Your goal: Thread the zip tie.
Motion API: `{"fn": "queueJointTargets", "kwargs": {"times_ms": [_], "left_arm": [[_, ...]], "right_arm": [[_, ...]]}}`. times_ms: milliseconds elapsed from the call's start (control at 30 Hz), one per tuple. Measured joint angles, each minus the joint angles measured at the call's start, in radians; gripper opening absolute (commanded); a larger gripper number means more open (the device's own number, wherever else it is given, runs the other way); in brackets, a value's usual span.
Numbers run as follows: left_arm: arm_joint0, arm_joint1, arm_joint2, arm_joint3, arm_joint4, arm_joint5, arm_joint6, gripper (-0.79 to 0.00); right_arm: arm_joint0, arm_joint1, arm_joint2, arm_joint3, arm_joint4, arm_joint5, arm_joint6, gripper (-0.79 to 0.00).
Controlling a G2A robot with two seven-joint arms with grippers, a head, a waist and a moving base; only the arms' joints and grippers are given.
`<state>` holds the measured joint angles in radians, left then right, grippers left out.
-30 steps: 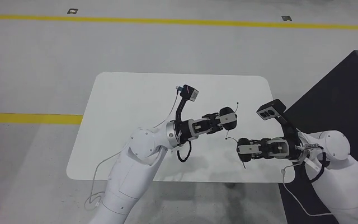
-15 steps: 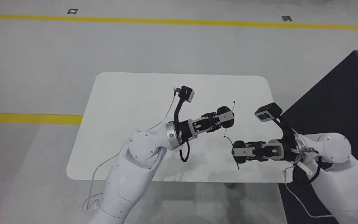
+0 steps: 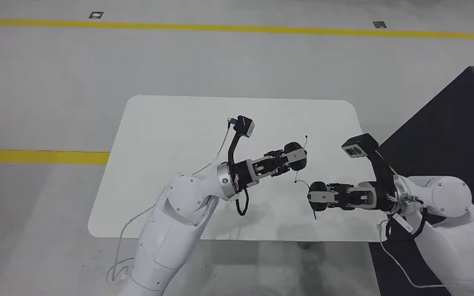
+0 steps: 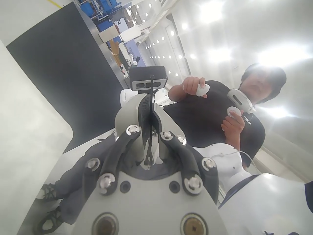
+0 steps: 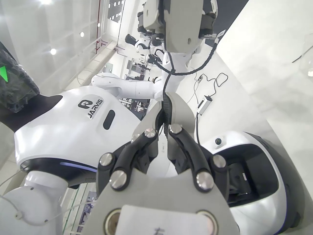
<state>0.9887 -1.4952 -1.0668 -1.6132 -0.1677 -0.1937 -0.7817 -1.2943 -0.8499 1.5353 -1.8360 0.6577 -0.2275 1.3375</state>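
A thin black zip tie (image 3: 307,137) is held above the white table (image 3: 170,148), right of its middle. My left gripper (image 3: 299,152) is shut on one end. In the left wrist view that end of the zip tie (image 4: 152,84) sticks out straight past the left gripper (image 4: 149,99). My right gripper (image 3: 314,197) hangs just in front of it, near the table's front edge. In the right wrist view a dark strip of the zip tie (image 5: 166,113) is pinched edge-on in the shut right gripper (image 5: 166,97). The two grippers stand a short gap apart.
A black panel (image 3: 437,126) stands off the table's right side. Yellow floor lines (image 3: 222,28) run behind the table and to its left. The left half of the table is bare.
Both grippers have drifted slightly left, keeping their hold on the zip tie. The loose tail seen below the right gripper earlier is still in sight.
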Motion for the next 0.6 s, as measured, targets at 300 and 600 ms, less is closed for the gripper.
{"fn": "queueJointTargets", "kwargs": {"times_ms": [300,600], "left_arm": [[0.001,0.015,-0.009,-0.032,0.089,0.058,-0.007,-0.785],[0.024,0.034,-0.033,-0.093,0.170,0.125,-0.018,-0.785]], "right_arm": [[-0.003,-0.001,0.003,-0.007,-0.013,-0.010,-0.029,-0.785],[-0.003,-0.001,0.003,-0.007,-0.014,-0.011,-0.028,-0.785]]}}
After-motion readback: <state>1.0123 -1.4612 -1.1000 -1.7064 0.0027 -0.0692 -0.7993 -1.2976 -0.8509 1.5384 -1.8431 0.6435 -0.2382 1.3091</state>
